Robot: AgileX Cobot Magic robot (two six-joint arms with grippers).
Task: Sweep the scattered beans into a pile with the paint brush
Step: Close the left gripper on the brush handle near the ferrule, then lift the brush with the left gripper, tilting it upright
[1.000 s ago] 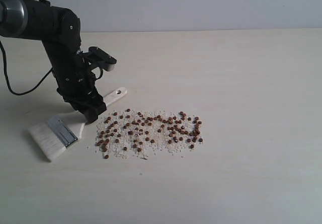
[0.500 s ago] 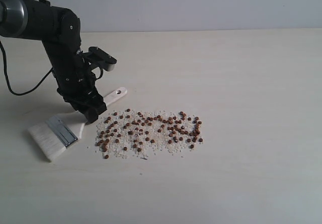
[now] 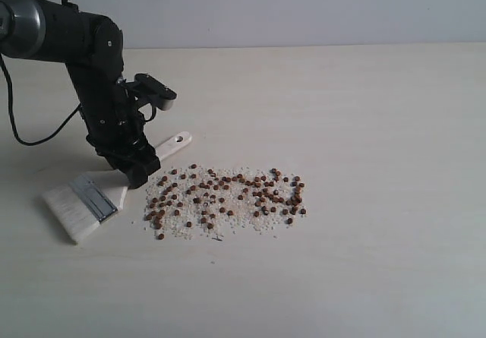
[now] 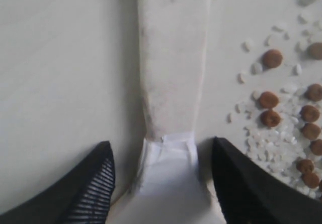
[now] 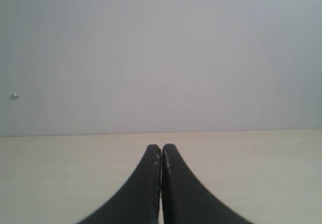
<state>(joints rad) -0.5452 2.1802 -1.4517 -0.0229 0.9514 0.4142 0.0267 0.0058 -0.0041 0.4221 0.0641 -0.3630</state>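
Left wrist view has the black left tool (image 4: 161, 152) spread wide, straddling the pale wooden handle of the flat white-bristled paint brush (image 4: 173, 68), not clamped yet. Nothing's budged this last second, so the small reddish-brown beans (image 3: 228, 197) stay scattered to its right, unswept. The right tool (image 5: 161, 153) is closed on nothing.

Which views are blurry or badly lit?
Exterior view: even, soft light, faint shadows, beans fairly sharp. Left wrist view: very close, brush handle and beans soft. Right wrist view: flat, low contrast, shut right gripper dark with slightly soft edges.
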